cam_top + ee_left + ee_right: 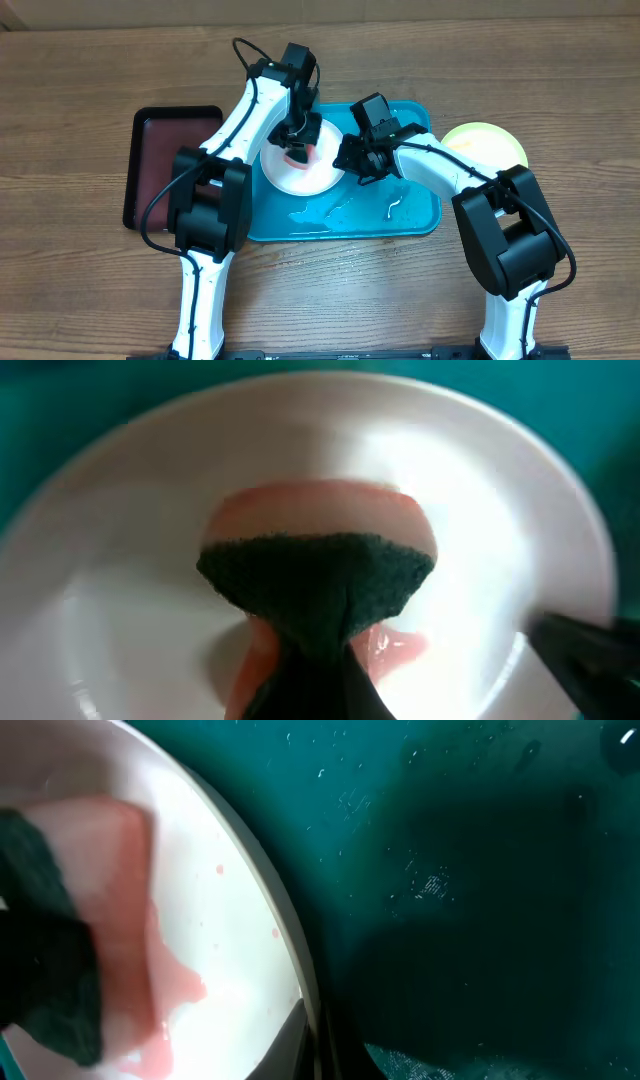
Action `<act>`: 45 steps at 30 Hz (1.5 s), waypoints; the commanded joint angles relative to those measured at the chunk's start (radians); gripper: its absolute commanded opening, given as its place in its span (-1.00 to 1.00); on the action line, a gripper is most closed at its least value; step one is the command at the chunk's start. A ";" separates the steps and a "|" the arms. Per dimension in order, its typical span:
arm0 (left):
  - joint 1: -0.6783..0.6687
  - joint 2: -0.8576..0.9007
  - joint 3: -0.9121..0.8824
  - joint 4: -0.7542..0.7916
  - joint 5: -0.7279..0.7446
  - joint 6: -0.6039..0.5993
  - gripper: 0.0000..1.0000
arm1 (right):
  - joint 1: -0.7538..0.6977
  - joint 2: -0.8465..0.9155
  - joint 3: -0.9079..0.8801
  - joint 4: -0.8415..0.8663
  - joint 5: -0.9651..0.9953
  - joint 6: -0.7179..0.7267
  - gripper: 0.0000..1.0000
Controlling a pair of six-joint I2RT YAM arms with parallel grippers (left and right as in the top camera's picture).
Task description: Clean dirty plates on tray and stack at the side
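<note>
Centrally, the left gripper clamps a pink sponge against the white plate, which sits in the left part of the turquoise tray. The right gripper pinches the plate's right rim. Bare, wet tray floor lies lower right, and the yellow-green plate rests beyond the tray's right edge.

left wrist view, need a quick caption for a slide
A pink sponge with green scouring face pressed onto the white plate on the turquoise tray.

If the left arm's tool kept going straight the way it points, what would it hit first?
The round white plastic plate right below; the left tool holds a pink-and-green sponge that seems to touch it.
</note>
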 commanded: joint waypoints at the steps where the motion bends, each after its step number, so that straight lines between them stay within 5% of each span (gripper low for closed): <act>1: -0.004 0.020 0.018 -0.012 0.005 0.000 -0.92 | -0.003 0.013 0.000 -0.008 0.017 -0.007 -0.93; 6: -0.002 0.020 0.018 -0.097 -0.410 -0.379 -0.91 | -0.003 0.013 0.000 -0.008 0.016 -0.007 -0.93; 9: -0.002 0.020 0.018 -0.146 -0.483 -0.468 -0.91 | -0.003 0.013 0.000 -0.008 0.014 -0.008 -0.93; 13: -0.005 0.020 0.018 -0.175 -0.400 -0.431 -0.92 | -0.003 0.013 0.000 -0.008 0.014 -0.007 -0.93; 19: -0.010 0.020 0.018 -0.147 0.077 -0.052 -0.92 | -0.003 0.013 0.000 -0.008 0.014 -0.007 -0.93; 22: -0.010 0.020 0.018 -0.113 0.190 0.014 -0.92 | -0.003 0.013 0.000 -0.008 0.014 -0.007 -0.93; 27: -0.008 0.020 0.018 -0.024 0.077 -0.087 -0.92 | -0.003 0.013 0.000 -0.008 0.014 -0.007 -0.93; 37: -0.008 0.020 0.018 -0.014 -0.583 -0.451 -0.92 | -0.003 0.013 0.000 -0.009 0.014 -0.008 -0.93; 45: -0.008 0.020 0.134 -0.269 -0.489 -0.398 -0.92 | -0.003 0.013 0.000 -0.008 0.011 -0.010 -0.93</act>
